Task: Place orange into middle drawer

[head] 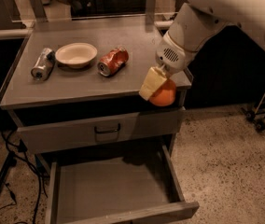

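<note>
On the left of the cabinet top (90,85) lies one silver can (43,64) on its side; just right of it stands one white bowl (76,55), and next comes one crushed orange-red can (113,61), also lying down; all three sit well apart from the work in hand. Lower, under the top, there are two drawers: one closed drawer front (76,134) with a dark handle (107,129), and below it the middle drawer (109,185), pulled out toward the camera with its floor bare. At the front right corner of the top hangs the single gripper (156,88), reaching down from the one arm at upper right; its pale finger (151,82) presses the left side of the one orange (166,94), the other finger is hidden behind the fruit, so I judge it to be pinching the orange. The orange sits at the very edge of the top, above the right end of the closed front; the open drawer lies below it, to the left and nearer the camera, so the carry should run outward past the closed front, then down; being round, the fruit has no long axis to line up.
</note>
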Controlling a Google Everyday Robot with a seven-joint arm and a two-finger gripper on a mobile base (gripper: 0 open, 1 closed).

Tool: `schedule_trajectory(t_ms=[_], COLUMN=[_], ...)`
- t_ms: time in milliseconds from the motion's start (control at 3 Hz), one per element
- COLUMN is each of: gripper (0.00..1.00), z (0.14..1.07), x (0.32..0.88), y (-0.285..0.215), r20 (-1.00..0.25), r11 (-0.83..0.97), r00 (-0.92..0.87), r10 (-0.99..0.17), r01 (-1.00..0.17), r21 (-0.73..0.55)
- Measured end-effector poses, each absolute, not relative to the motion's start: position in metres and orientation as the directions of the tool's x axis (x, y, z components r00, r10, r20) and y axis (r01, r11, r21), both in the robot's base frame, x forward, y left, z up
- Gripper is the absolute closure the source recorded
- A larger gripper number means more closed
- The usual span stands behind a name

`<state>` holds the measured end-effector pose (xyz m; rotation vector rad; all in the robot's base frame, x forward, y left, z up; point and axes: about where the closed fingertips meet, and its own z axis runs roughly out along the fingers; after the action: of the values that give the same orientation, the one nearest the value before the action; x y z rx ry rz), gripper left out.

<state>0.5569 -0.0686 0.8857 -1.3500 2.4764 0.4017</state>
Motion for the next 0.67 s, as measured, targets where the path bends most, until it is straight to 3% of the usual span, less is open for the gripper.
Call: schedule_trajectory(t_ms=[667], gripper=[1.00], z=[0.8664], x=[0.5314], y=[-0.0466], r20=[-0.373], r11=[0.476], r00=[-0.502], r10=[-0.780], r01=[-0.864], r21=[0.165])
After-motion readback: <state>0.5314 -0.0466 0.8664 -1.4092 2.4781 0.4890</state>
